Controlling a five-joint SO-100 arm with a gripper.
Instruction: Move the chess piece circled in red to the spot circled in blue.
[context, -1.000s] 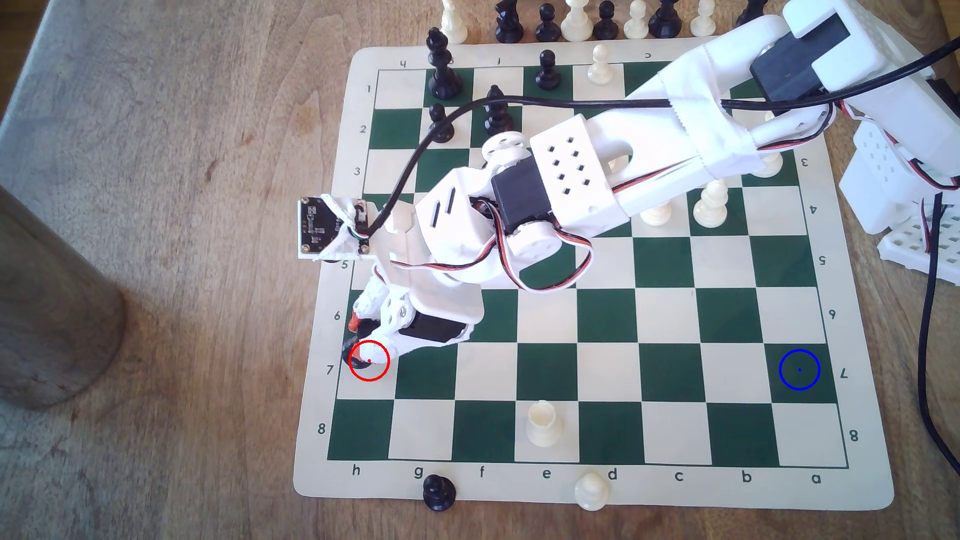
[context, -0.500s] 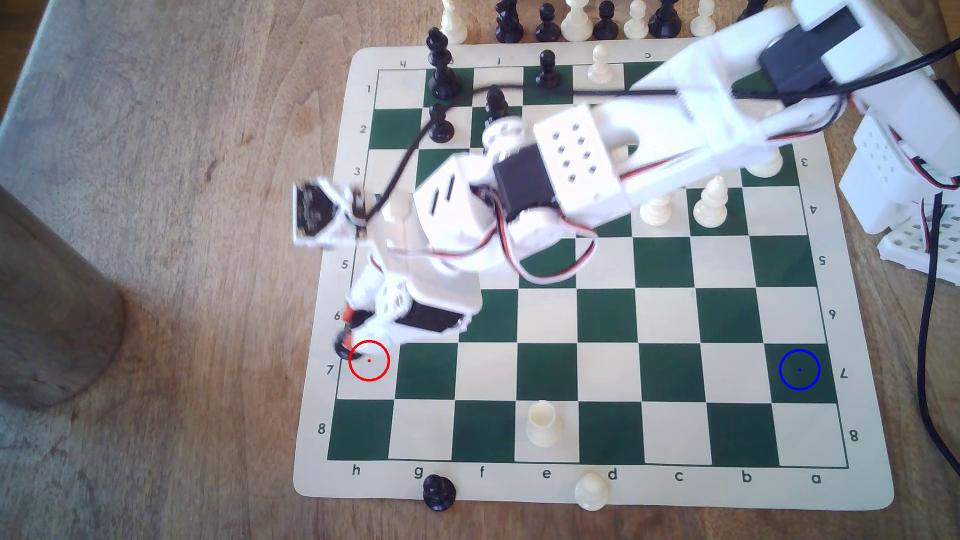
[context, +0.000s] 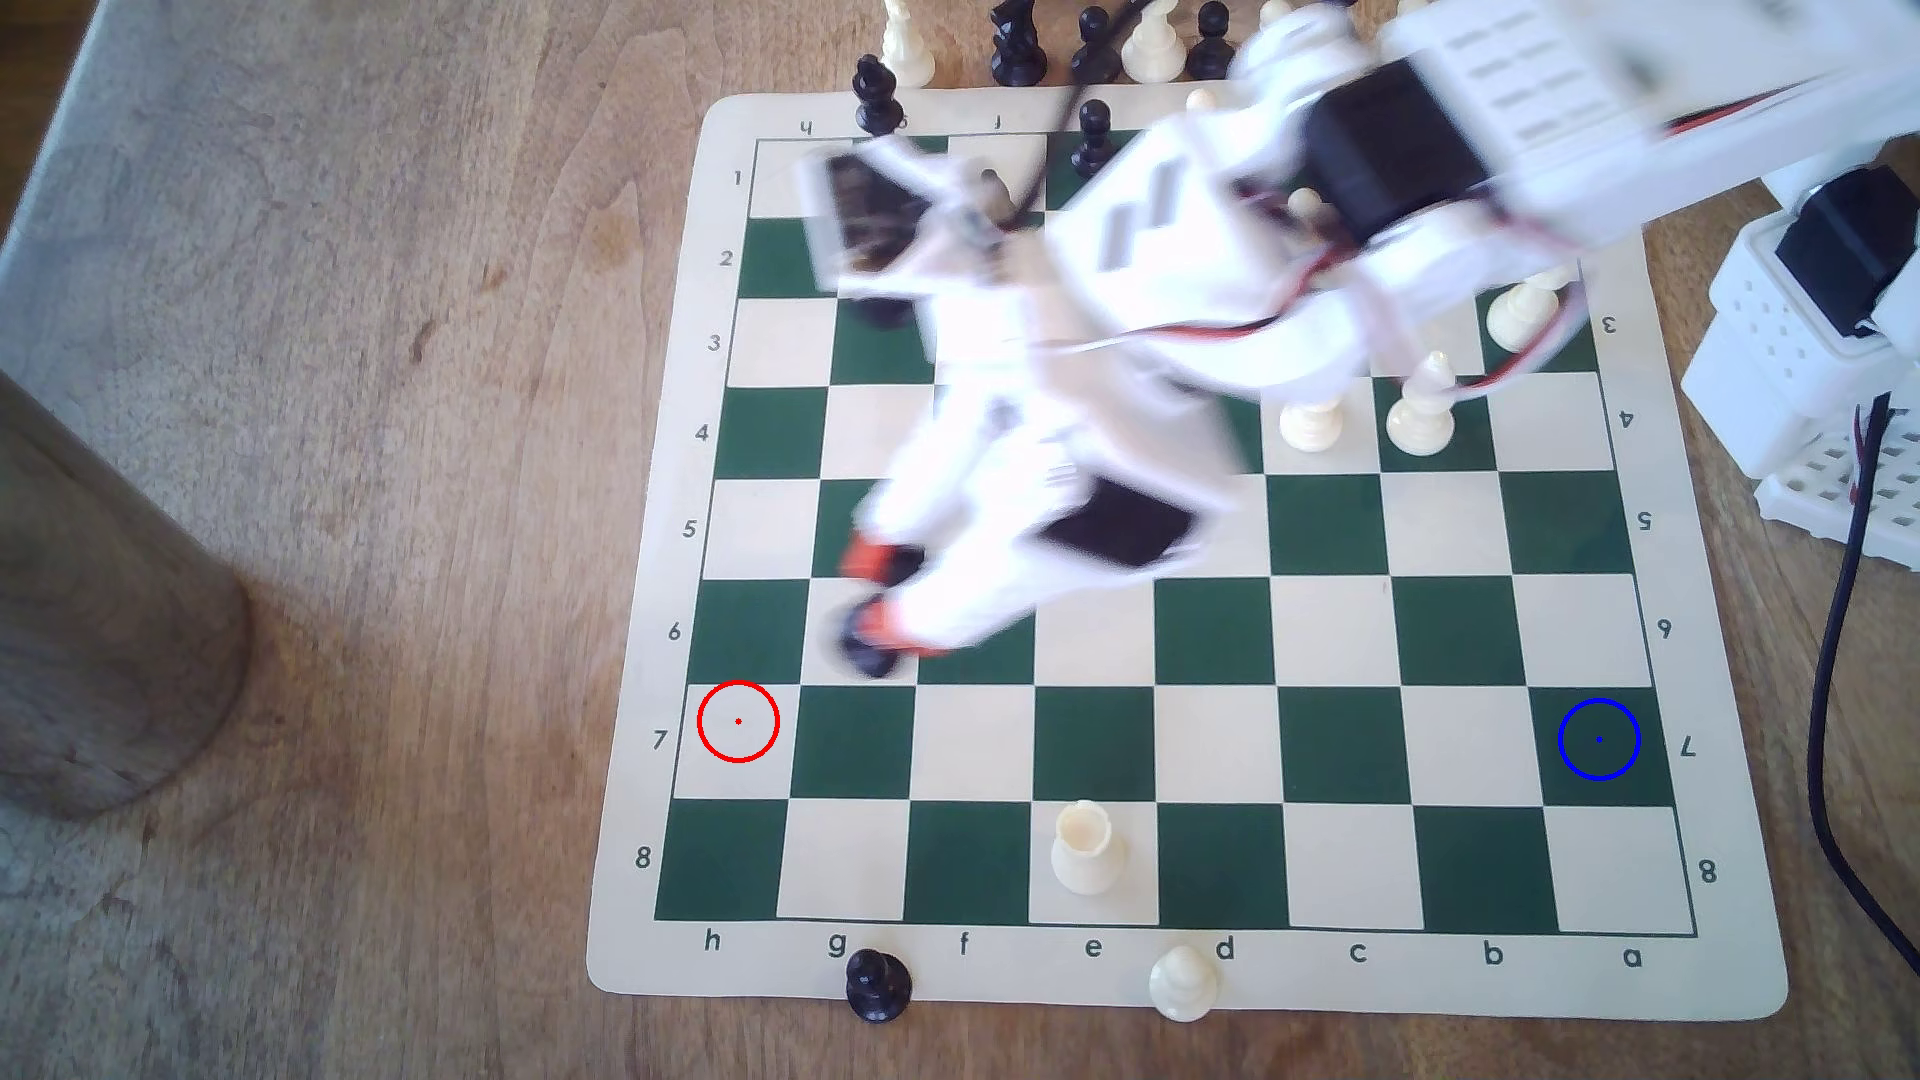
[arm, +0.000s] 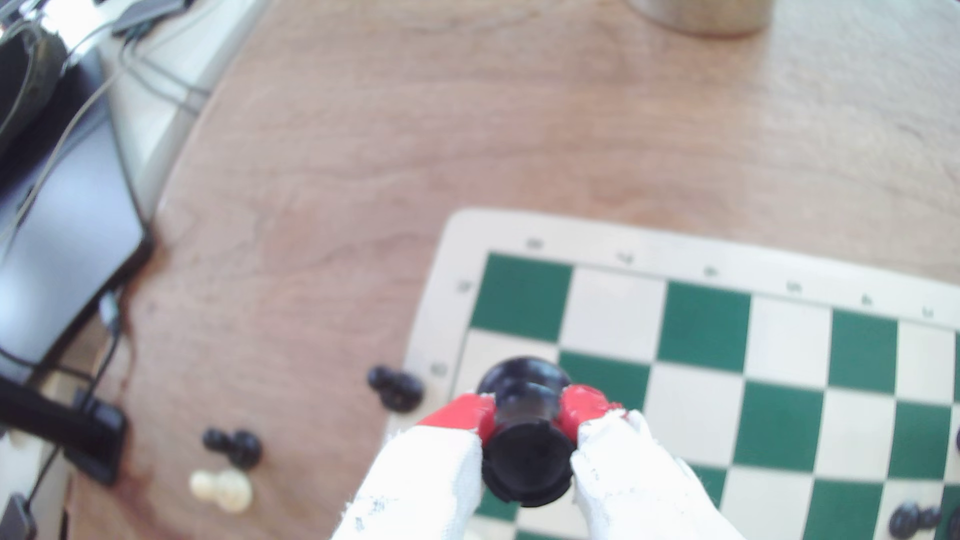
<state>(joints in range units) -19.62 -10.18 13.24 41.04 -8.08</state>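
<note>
The chess piece circled in red (context: 868, 646) is a short black rook-like piece, held above the board near the g6 square in the exterior view, blurred by motion. My gripper (context: 881, 594) is shut on it, its red-tipped fingers clamping the piece's neck. In the wrist view the piece (arm: 524, 457) sits between the red pads (arm: 467, 413) of the gripper (arm: 527, 407). The red ring (context: 738, 721) marks a bare cream square on the exterior view's left. The spot circled in blue (context: 1599, 738) is a dark green square far on the exterior view's right.
A cream rook (context: 1086, 846) stands on the near row between the two rings. A black pawn (context: 878, 984) and a cream pawn (context: 1181, 981) sit on the board's near border. Cream pieces (context: 1418, 415) stand under the arm. A grey cylinder (context: 94, 623) stands off the board's left.
The gripper has lifted the black piece off the red-ringed square and carried it up and toward the exterior view's right. The whole arm has swung that way.
</note>
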